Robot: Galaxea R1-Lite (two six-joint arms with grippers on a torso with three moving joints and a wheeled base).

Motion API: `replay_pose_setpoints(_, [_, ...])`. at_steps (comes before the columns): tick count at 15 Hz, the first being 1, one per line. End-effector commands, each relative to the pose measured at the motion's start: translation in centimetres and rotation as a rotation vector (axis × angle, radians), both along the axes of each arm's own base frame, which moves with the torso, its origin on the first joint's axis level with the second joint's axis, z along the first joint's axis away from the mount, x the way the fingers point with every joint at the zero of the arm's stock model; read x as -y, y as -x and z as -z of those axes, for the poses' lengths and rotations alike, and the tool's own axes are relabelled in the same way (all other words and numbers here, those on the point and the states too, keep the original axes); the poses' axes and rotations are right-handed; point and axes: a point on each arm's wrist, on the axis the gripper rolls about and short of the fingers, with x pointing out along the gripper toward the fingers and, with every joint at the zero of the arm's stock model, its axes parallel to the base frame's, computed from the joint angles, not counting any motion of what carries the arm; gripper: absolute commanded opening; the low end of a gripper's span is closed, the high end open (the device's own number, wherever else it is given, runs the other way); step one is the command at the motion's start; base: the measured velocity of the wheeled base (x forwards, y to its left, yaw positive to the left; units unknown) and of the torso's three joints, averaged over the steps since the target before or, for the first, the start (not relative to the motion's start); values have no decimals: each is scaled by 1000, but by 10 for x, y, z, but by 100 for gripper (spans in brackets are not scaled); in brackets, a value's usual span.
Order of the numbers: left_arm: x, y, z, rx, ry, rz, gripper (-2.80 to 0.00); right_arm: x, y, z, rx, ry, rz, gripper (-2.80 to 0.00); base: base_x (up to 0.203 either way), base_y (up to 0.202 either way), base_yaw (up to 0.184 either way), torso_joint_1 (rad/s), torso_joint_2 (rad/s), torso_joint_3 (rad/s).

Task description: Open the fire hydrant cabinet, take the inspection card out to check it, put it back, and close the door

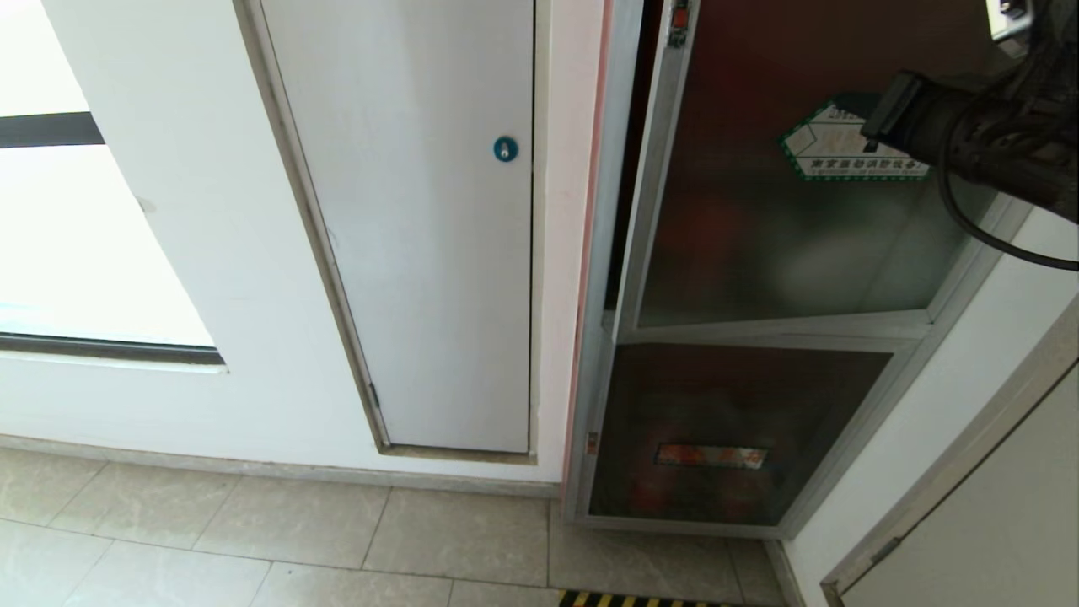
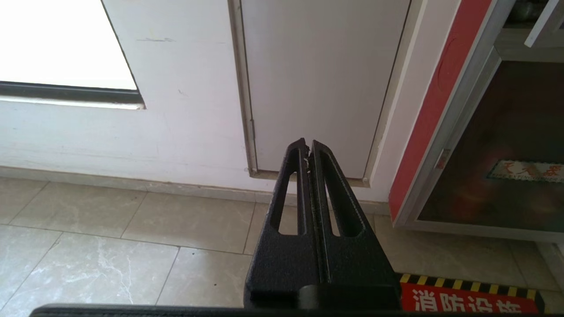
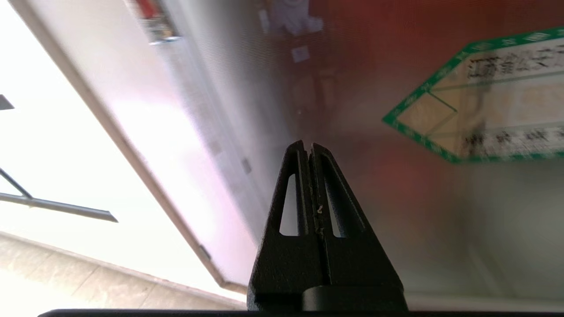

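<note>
Right arm pressed up to the glass door, which stands a crack ajar.

The right gripper [image 3: 309,147], fingers pinched together on nothing, points straight at the dark glass of the door [image 1: 784,253]; closed like that it looks meant as a blunt pusher, not a grasper, probably to shut the panel. Just beyond and to one side of the fingertips sits the green-edged sticker [image 3: 484,101]. The door is a tall panel, long axis upright, its free edge swung slightly out from the fire hydrant cabinet [image 1: 603,278], leaving a thin dark gap. No inspection card shows. The left gripper [image 2: 309,147], also closed and empty, hangs low over the floor tiles [image 2: 132,246].
</note>
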Motion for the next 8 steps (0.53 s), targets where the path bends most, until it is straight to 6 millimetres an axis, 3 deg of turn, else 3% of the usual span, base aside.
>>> replay_pose_setpoints(1, [0,-1,5,-18,0,-1,-280,-1,55,-25,68,-1,0,-280,0,0,0,0,0,0])
replay_pose_setpoints(5, [0,-1,5,-17,0,-1,-280,0,124,-31,73,-23,92,-280,0,0,0,0,0,0])
replay_pose_setpoints(8, [0,-1,5,-18,0,-1,-280,1,177,-22,80,-37,190,-280,0,0,0,0,0,0])
